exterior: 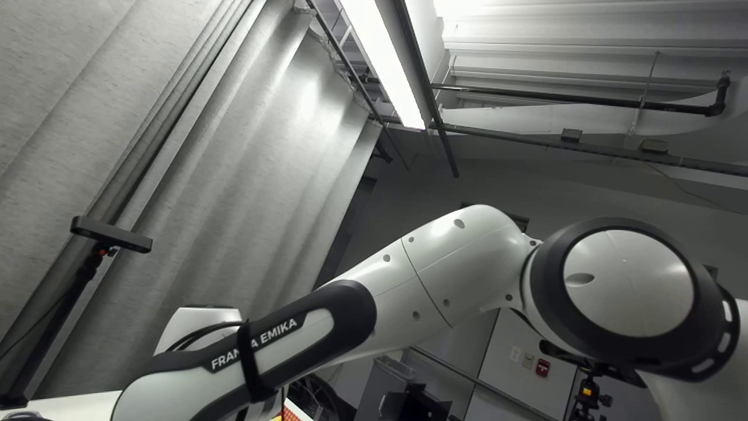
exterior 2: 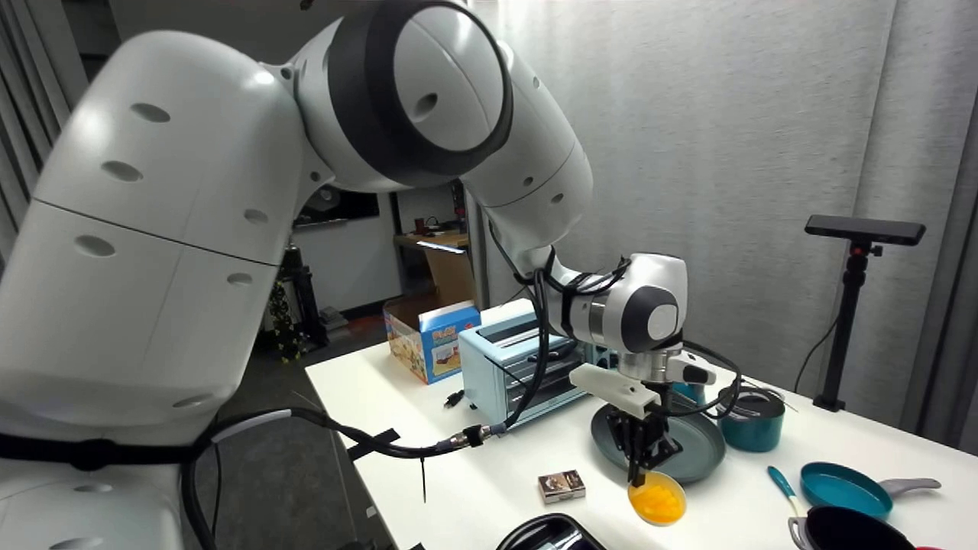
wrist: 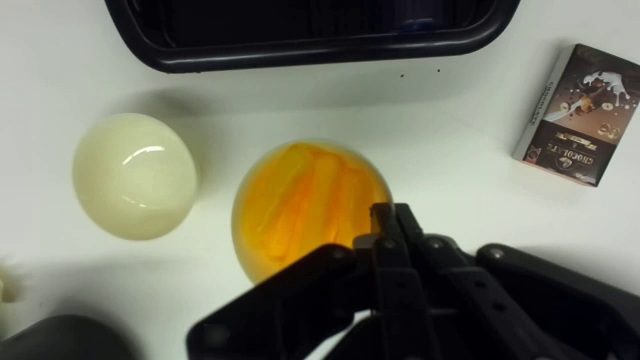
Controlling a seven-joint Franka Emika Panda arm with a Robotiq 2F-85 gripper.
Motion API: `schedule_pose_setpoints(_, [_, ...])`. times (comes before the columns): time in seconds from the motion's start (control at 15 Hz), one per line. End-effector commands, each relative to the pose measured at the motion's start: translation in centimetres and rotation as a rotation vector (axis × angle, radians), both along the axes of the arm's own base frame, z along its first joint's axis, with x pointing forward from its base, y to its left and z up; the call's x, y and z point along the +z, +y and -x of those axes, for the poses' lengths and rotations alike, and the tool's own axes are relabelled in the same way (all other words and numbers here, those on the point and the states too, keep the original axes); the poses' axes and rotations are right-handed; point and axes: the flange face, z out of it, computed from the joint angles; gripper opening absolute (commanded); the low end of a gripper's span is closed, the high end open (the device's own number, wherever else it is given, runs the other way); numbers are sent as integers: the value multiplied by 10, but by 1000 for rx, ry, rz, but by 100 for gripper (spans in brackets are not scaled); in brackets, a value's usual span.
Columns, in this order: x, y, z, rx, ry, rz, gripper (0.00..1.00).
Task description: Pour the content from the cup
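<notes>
The pale cup [wrist: 244, 250] holds orange strips [wrist: 315, 200] and appears to the left of the gripper's fingertips in the wrist view. My gripper [wrist: 394, 207] is shut on the cup's rim, one finger inside and one outside it. In an exterior view the same cup [exterior 2: 678, 513] hangs at the fingertips of the gripper [exterior 2: 636, 480], its mouth and orange content facing that camera. I cannot tell how far it is off the table. A second pale cup [wrist: 135, 175], with nothing visible inside, stands left of it in the wrist view.
A black tray [wrist: 310, 57] lies just beyond the cups in the wrist view, a chocolate box [wrist: 575, 120] to the right. Around them are a grey plate [exterior 2: 707, 439], teal pot [exterior 2: 752, 431], teal pan [exterior 2: 844, 489], black pot [exterior 2: 848, 531] and blue toaster oven [exterior 2: 485, 374].
</notes>
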Motion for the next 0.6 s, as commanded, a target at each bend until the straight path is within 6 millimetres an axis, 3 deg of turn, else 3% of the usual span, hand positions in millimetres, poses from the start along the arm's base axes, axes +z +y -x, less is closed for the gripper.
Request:
schedule_pose_setpoints(0.0, [28, -14, 6, -17, -4, -1, 1])
schedule_pose_setpoints(0.53, [57, -39, 2, -109, -19, -109, 1])
